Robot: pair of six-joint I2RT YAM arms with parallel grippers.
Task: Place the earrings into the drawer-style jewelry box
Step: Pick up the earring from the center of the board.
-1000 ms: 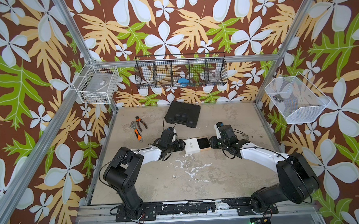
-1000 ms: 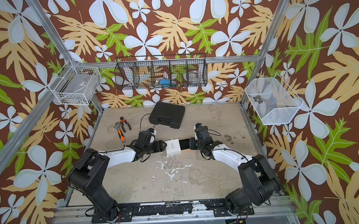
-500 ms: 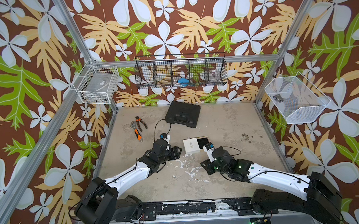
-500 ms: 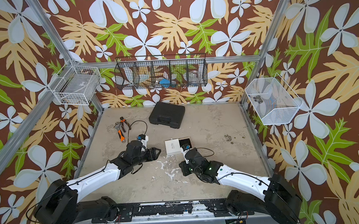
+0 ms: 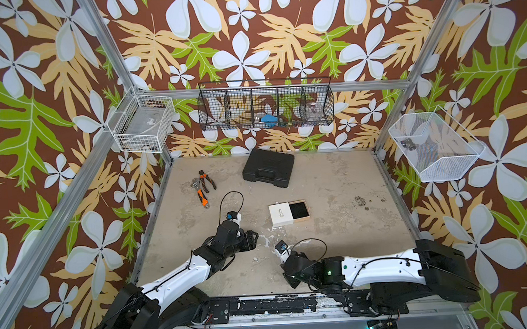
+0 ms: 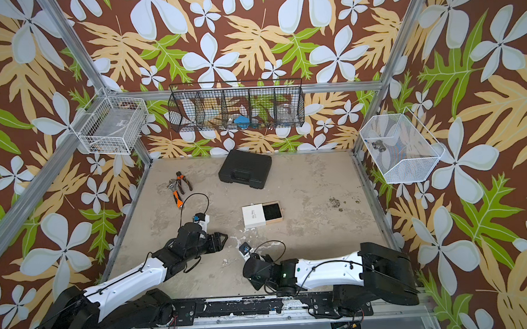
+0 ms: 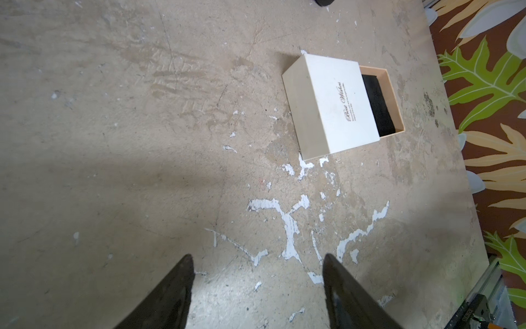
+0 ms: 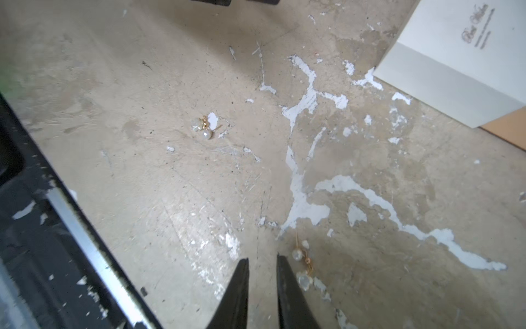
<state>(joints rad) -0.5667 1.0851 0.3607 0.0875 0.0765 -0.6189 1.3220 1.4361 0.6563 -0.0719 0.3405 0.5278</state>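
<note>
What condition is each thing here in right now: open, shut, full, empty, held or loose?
Jewelry box: drawer slid partly out, visible black lining bare.
Earrings: one loose on the table, outside the box; the other too.
Left gripper: wide open, empty.
Right gripper: jaws a narrow gap apart, holding nothing.
Black case: shut.

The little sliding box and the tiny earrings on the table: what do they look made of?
Jewelry box sleeve: matte white card, judging by its crisp folded edges and printed script. Tray: plain tan cardboard by the look, with a black fuzzy lining, perhaps foam or velvet. Earrings: glossy pearl-like beads on gold-coloured metal; whether real or imitation cannot be told.
</note>
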